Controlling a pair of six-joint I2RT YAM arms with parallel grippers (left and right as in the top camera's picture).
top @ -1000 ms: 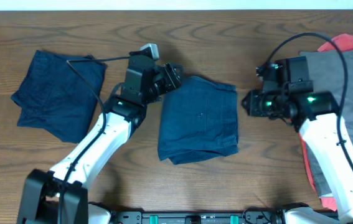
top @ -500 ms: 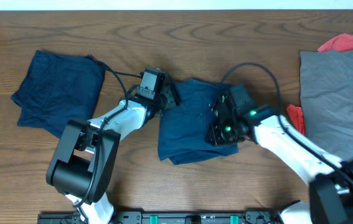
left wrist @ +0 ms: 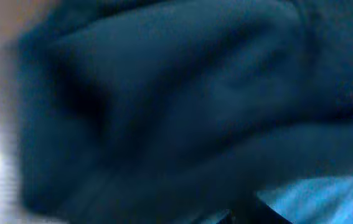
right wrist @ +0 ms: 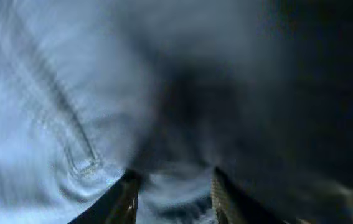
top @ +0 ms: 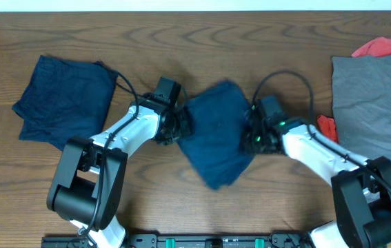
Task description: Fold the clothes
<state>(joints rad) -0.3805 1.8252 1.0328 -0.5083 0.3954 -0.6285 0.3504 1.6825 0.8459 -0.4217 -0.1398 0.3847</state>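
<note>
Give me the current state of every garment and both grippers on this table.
Middle dark navy-blue fabric shorts: bunched, stretched between both grippers.
Left dark navy-blue fabric shorts: flat, untouched.
Grey fabric garment: flat at right.
Red fabric garment: partly under the grey one.
Left gripper: at shorts' left edge, jaws hidden.
Right gripper: part open and opening at the middle shorts.

A brown wood-grain table [top: 250, 41] fills the view, evenly lit.

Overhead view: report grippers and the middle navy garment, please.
Both appear part open at middle navy garment: left gripper, right gripper, opposite edges. Garment skewed, stretched between them. At left, other navy garment lies apart. Nothing blocking.
</note>
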